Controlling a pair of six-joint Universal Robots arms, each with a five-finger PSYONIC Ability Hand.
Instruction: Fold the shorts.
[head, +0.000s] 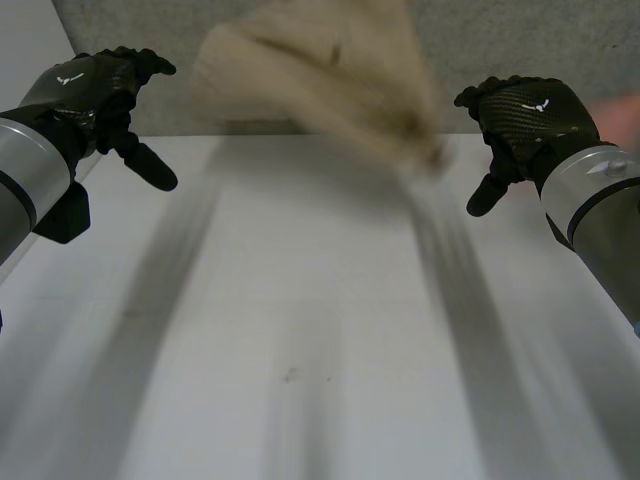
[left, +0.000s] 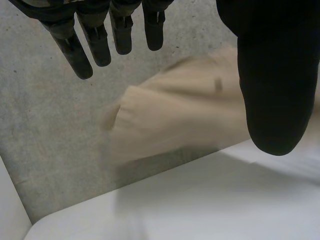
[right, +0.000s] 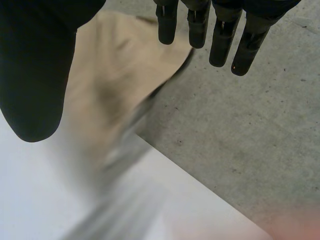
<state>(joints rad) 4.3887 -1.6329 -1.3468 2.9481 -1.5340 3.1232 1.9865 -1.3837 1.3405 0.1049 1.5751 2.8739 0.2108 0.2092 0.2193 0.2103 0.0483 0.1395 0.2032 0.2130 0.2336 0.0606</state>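
White tabletop (head: 300, 330) noted; blurred beige shorts (head: 320, 70) at twelve o'clock, left hand (head: 90, 92) at ten, right hand (head: 525, 112) at two, both held wide open.

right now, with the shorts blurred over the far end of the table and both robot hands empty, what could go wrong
1. The shorts are a bunched blur over the far edge of the table; they may land crumpled or slip off.
2. The left robot hand and right robot hand are open and apart from the cloth; reaching now could miss it.
3. A pinkish blur beside the right robot hand may be a person; moving risks contact.
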